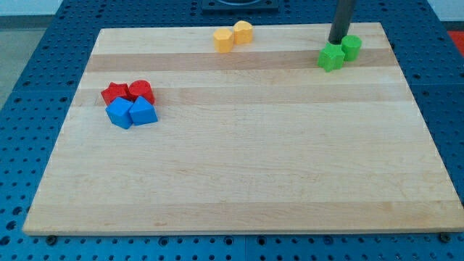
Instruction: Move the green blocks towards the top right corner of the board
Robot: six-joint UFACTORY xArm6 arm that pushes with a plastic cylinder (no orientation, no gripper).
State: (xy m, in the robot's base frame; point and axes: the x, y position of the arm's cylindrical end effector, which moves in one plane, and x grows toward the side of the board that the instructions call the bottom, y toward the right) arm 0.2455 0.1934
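Two green blocks sit near the board's top right corner. The green star-shaped block [331,57] is on the left and the green rounded block [351,47] touches it on the right. My tip [336,42] stands just above the star block, at the view's top, close to both green blocks.
Two yellow blocks [233,36] sit together at the top middle of the wooden board [239,159]. Two red blocks [128,92] and two blue blocks [132,112] form a cluster at the left. A blue pegboard table surrounds the board.
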